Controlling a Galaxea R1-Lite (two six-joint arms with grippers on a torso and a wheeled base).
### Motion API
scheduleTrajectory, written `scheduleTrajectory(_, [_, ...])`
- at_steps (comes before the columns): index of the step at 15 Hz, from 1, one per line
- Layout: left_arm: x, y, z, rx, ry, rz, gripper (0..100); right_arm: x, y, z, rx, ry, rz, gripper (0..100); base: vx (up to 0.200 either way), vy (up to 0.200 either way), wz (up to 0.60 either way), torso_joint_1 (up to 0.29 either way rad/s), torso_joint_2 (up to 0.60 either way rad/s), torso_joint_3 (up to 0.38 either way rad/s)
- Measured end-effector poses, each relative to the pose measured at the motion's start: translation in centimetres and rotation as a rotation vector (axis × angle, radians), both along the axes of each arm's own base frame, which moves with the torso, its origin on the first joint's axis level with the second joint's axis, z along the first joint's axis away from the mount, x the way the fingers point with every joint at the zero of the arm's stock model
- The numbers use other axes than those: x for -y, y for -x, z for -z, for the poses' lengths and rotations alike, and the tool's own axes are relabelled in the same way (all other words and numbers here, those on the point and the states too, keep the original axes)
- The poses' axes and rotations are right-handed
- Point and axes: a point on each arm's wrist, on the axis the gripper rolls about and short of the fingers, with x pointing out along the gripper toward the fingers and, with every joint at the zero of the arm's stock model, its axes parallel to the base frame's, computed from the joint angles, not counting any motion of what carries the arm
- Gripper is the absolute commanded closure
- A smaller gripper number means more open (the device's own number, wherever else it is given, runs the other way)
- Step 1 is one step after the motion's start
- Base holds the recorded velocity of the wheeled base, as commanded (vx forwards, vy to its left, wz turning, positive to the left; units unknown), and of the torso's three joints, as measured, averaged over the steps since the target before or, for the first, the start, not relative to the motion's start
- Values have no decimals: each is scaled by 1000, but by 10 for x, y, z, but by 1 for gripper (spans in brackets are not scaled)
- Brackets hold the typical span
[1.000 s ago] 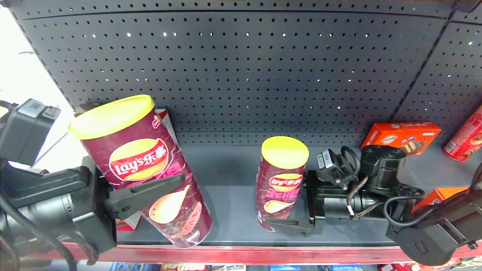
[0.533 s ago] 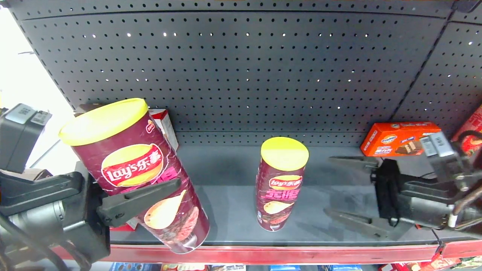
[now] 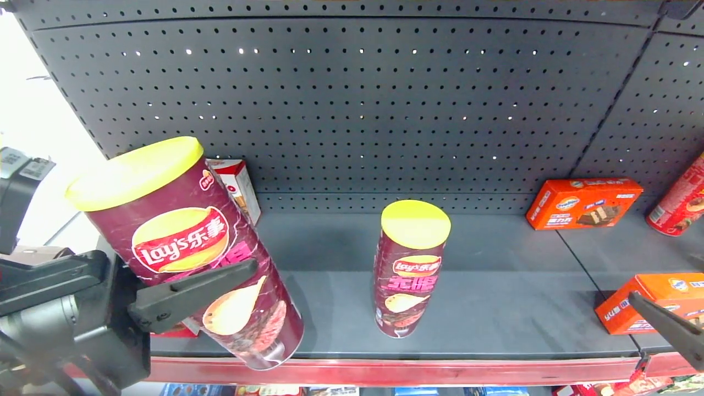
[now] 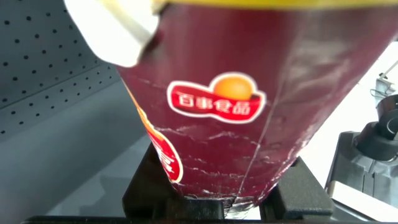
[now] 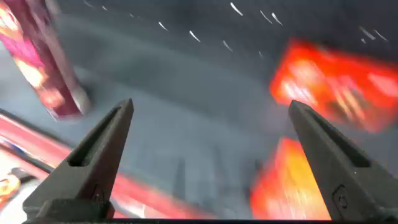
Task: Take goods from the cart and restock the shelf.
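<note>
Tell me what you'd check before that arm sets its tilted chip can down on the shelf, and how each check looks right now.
1. Grip: the left pincer is shut on the held can: ok.
2. Can upright: it tilts, with the lid towards the robot's left: not ok.
3. Landing spot: there is bare shelf between it and the standing can: ok.
4. Gap to the small box behind the held can: cannot tell.
5. Right pincer clear of the spot: it is open, off by the orange box at the shelf's right: ok.
</note>
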Motion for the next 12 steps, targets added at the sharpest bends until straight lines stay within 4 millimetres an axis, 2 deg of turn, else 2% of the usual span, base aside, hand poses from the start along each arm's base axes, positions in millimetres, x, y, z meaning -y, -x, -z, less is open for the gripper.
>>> scheduleTrajectory(3, [-2, 4, 1, 1, 0, -3, 100, 8, 48, 25, -79, -8, 157, 0, 0, 0, 0, 0, 0, 0])
scheduleTrajectory(6, [-6, 13, 6, -4, -1, -4, 100, 15, 91, 62, -169, -45, 369, 0, 0, 0, 0, 0, 0, 0])
scheduleTrajectory(9, [-7, 17, 2, 20, 9, 2, 100, 16, 105, 89, -143, -97, 448, 0, 0, 0, 0, 0, 0, 0])
scheduleTrajectory(12, [-7, 18, 0, 30, 13, 8, 100, 15, 108, 95, -92, -105, 423, 0, 0, 0, 0, 0, 0, 0])
